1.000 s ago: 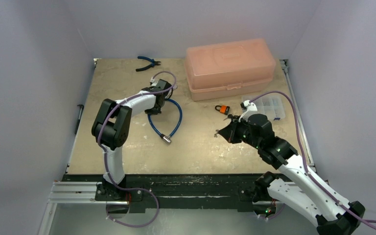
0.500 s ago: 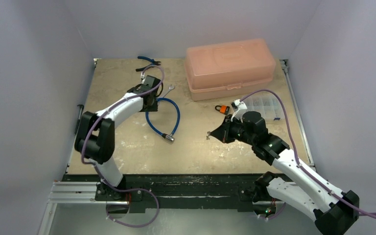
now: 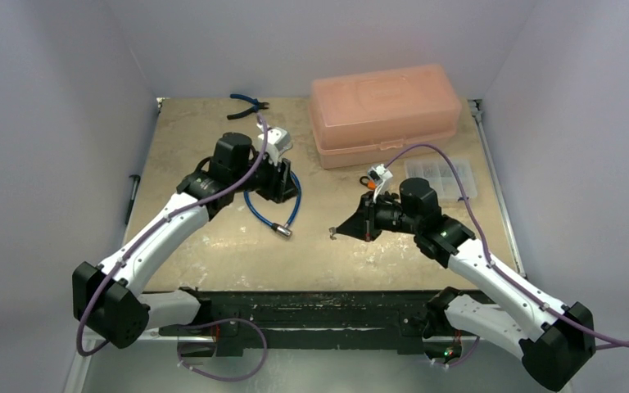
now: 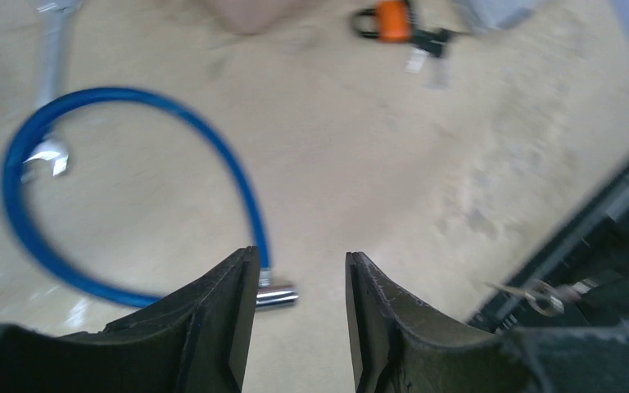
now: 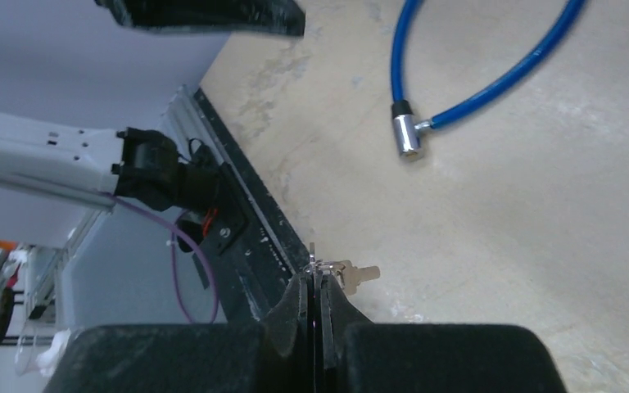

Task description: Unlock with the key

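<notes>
Fingertips of the right claw (image 5: 314,286) are clenched flat together on the ring of a small silver key (image 5: 355,273), whose blade sticks out just beyond the tips and off to one side; its teeth are too small to read. Ahead of that claw, well apart from the key, lies the bright metal end (image 5: 405,135) of a blue looped cable lock (image 5: 491,82) on the beige table (image 5: 540,229). The rest of the loop is cut off by the frame edge. The left claw (image 4: 299,260) is released, jaws apart with nothing between them, above the same metal end, which peeks out beside one finger and is partly hidden by it. Beyond this claw the view is smeared: a small orange padlock (image 4: 393,18) sits at the far edge, with what may be a bunch of keys (image 4: 426,51) touching it, and a silver spanner (image 4: 53,49) crosses the cable's far side, its upper end cropped.
</notes>
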